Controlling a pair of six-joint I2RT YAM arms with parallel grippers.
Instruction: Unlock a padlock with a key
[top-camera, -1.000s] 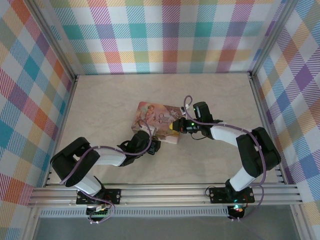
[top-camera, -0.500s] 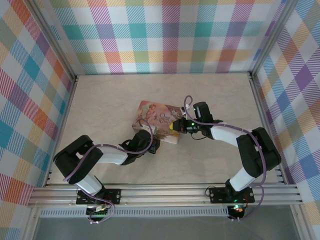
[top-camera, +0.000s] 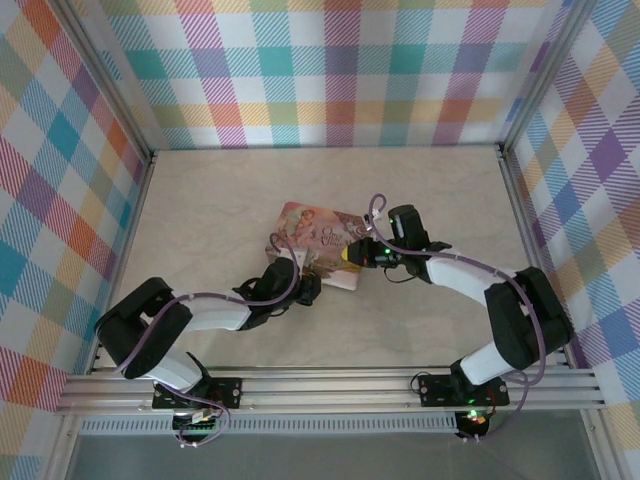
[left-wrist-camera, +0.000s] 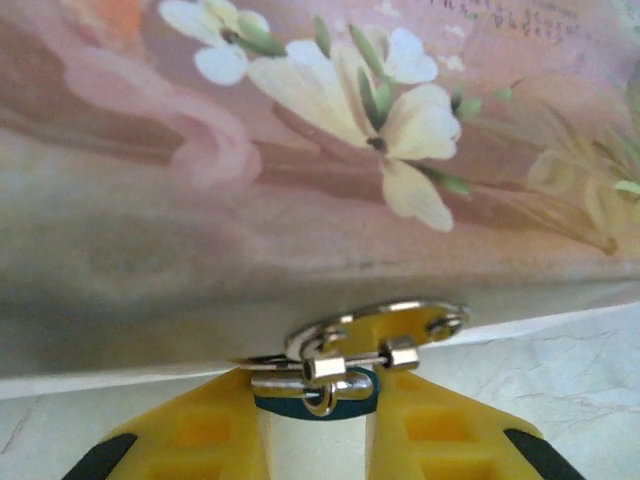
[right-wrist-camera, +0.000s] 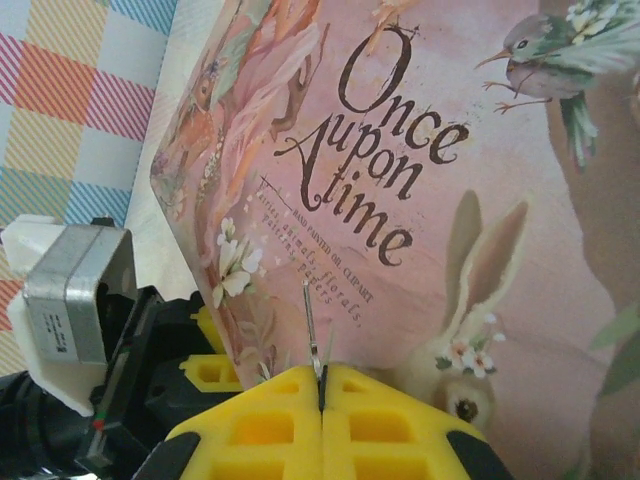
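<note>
Got left gripper (left-wrist-camera: 316, 398) squeezed onto the padlock (left-wrist-camera: 342, 405), right gripper (right-wrist-camera: 321, 388) pinched shut on the key (right-wrist-camera: 312, 330), might twist off-line and jam.

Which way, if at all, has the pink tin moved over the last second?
It has moved slightly to the right. In the top view the pink tin now sits a little further right on the table.

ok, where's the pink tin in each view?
Top external: pink tin mid-table, left gripper at its near edge, right gripper at its right.
Left wrist: tin across the upper frame, hasp above the gripper.
Right wrist: lettered lid, above the gripper.
Shared landmark: white flowers on the lid.
</note>
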